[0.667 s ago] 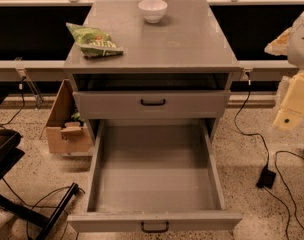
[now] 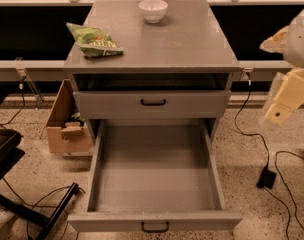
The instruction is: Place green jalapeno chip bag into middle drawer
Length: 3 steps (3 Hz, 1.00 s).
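While lying at the table's (image 2: 192, 39) left edge, sits apart from one bowl (image 2: 153, 10): one bag (image 2: 94, 40). Below, one shut drawer (image 2: 153, 104), one middle drawer (image 2: 154, 184) pulled open. One gripper (image 2: 280, 105) far right; open.

Gripper (image 2: 283, 103): at the right edge beside the cabinet, well apart from the bag; blurred, its upper part cut off by the right edge.
Green jalapeno chip bag (image 2: 94, 40): lettering was too small to read.
Middle drawer (image 2: 154, 179): front panel was just above the bottom edge, its black handle (image 2: 155, 227) fully in view.
Open recess (image 2: 152, 81): interior was lost in shadow.
Cardboard box (image 2: 67, 126): right side was hidden behind the cabinet; contents could not be told.
Dark frame (image 2: 12, 184): cut off at the left and bottom edges; kind could not be told.
Cables (image 2: 287, 184): ran out of the right and bottom edges.
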Each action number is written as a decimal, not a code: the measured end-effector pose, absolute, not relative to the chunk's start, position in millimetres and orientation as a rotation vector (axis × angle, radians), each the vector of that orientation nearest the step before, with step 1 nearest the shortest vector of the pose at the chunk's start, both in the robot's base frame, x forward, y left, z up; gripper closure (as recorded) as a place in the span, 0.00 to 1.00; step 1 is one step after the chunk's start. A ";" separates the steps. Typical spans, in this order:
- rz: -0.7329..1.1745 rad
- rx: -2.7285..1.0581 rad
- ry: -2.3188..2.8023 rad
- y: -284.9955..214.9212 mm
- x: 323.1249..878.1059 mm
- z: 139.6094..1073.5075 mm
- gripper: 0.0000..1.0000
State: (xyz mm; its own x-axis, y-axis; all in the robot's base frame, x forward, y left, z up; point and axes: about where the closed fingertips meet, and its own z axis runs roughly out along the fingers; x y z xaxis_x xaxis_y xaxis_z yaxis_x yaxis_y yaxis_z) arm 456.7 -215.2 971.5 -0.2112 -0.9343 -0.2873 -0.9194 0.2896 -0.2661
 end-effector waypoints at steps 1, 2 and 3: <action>0.092 -1.523 2.082 -210.1 506.4 954.5 0.00; 0.195 -1.410 1.936 -195.9 567.1 953.9 0.00; 0.271 -1.336 1.791 -178.7 627.4 967.2 0.00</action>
